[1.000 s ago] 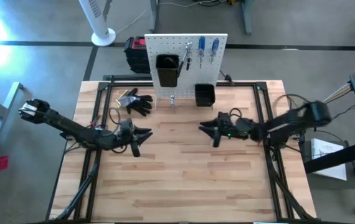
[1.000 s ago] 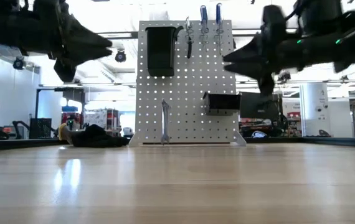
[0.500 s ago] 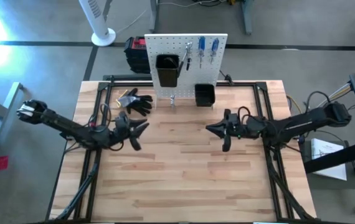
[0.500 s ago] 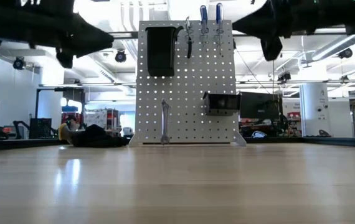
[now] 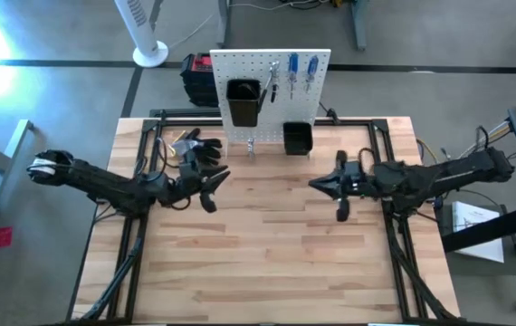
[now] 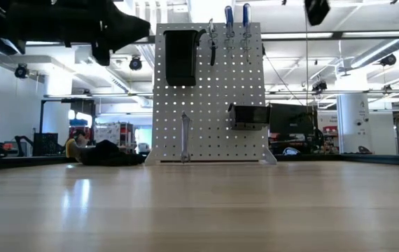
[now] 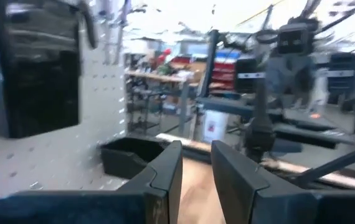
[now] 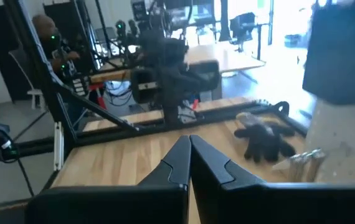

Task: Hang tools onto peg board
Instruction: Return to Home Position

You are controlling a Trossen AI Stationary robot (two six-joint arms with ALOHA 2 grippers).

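Note:
The white peg board (image 5: pixel 272 91) stands upright at the table's far edge. Two blue-handled screwdrivers (image 5: pixel 303 68) and dark pliers (image 5: pixel 274 83) hang near its top right. A slim silver wrench (image 6: pixel 184 136) is upright against its lower face. My left gripper (image 5: pixel 224 173) hovers in front of the board's left half, well above the table, its fingers (image 7: pixel 165 171) slightly apart with nothing between them. My right gripper (image 5: pixel 314 184) hovers in front of the board's right half, shut and empty (image 8: pixel 190 146).
Two black bins are fixed to the board, a tall one (image 5: pixel 243 101) and a low one (image 5: pixel 297 138). Black work gloves (image 5: pixel 199 148) lie left of the board's foot. A person (image 8: pixel 40 28) is in the room beyond the table.
My left gripper has risen and gone toward the table's right and far edges, nearer the peg board. My right gripper has shut, risen out of the low view's top and drawn back toward the table's right edge. No tool has moved.

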